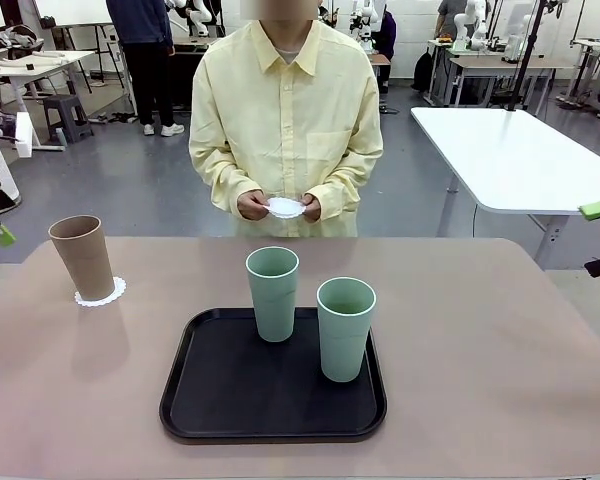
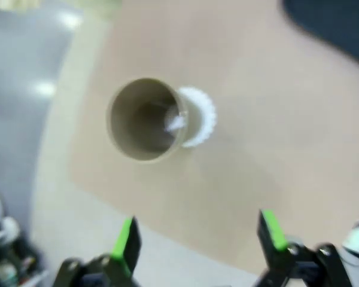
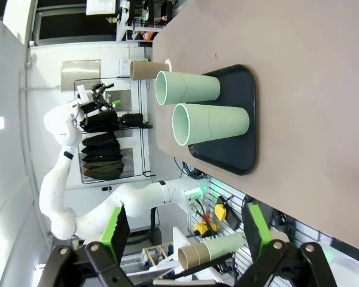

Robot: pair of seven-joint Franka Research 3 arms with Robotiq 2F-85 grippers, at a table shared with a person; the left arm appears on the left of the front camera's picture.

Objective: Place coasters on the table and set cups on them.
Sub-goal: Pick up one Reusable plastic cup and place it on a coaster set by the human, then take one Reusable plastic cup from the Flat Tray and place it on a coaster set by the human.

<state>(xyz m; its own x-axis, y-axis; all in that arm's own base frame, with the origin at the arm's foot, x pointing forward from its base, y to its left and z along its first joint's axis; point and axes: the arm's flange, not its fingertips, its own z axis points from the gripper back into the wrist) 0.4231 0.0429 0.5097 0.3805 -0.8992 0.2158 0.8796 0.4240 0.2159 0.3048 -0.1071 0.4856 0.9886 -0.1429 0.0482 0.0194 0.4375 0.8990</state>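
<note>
Beige table (image 1: 500, 330) carries, leftmost, the brown cup (image 1: 82, 256) on its coaster (image 1: 115, 293), then two green cups (image 1: 272, 292) on the black tray (image 1: 210, 400). My left claw (image 2: 198, 230) and right claw (image 3: 185, 221) gape empty. Grabbing one green cup could topple its near neighbour.

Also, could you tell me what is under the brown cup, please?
A white lacy coaster lies under the brown cup, on the table; its scalloped edge peeks out past the cup's base. The coaster's middle is covered by the cup.
</note>
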